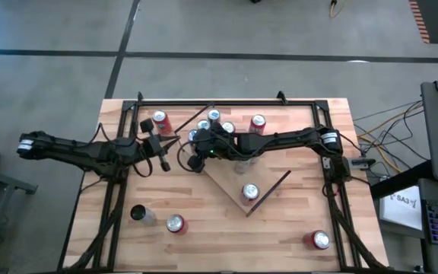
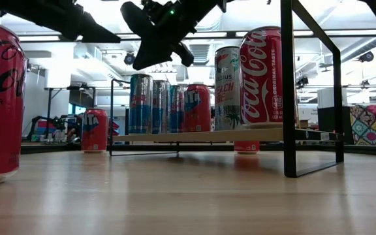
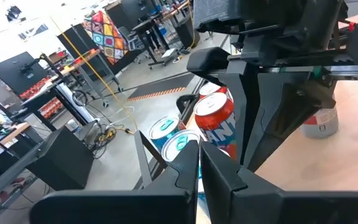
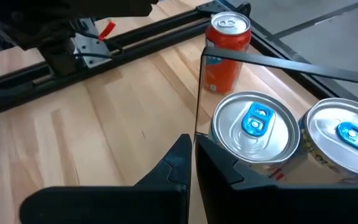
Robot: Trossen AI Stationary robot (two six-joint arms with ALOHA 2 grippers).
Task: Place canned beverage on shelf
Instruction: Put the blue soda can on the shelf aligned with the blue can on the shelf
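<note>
Shelf carries several cans; loose ones wait elsewhere on the surface. Right tool hangs shut and empty beside the shelf's blue-tabbed cans; left tool, also shut and empty, hovers just beside it. Either should probably open before dropping onto a loose red can.

One camera hangs overhead, looking straight down on the whole tabletop. Another sits at tabletop height, looking level across into the room. Each wrist camera peers close past its own end effector; all share the shelf cans.
</note>
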